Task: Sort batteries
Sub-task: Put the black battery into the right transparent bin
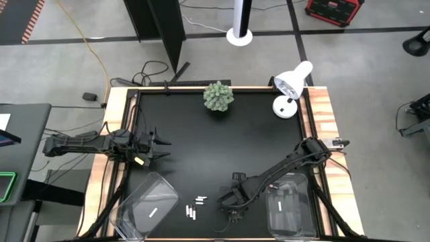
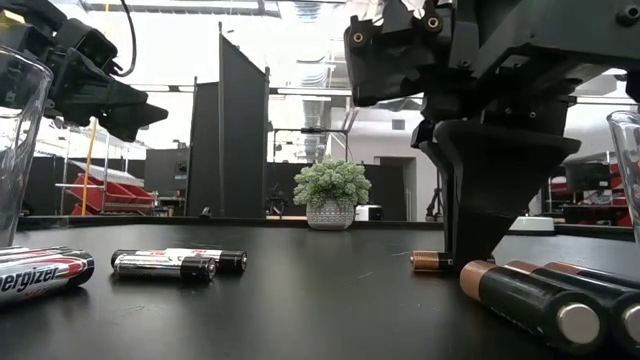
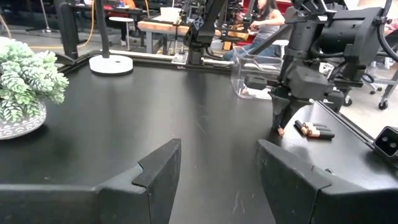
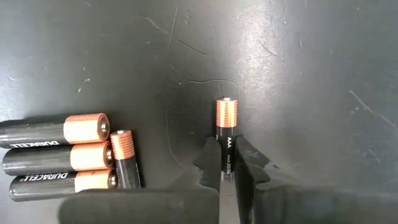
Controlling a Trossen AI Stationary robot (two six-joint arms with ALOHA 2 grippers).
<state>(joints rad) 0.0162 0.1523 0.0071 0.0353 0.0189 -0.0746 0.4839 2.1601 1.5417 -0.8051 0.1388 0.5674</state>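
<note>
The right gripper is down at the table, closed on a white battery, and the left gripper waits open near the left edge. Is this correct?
One thing is wrong: the battery in the right gripper is dark with a copper end, not white, as the right wrist view shows. The rest holds: the left gripper waits open near the left edge.

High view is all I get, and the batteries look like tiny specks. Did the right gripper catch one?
Observer: Yes. The right gripper is pinching a slim dark battery with a copper end, which is lying flat.
Operator: Are there more like it?
Observer: Four more dark copper-ended batteries lie close to it.
Operator: What do the pale ones say?
Observer: One silver and black battery reads Energizer.
</note>
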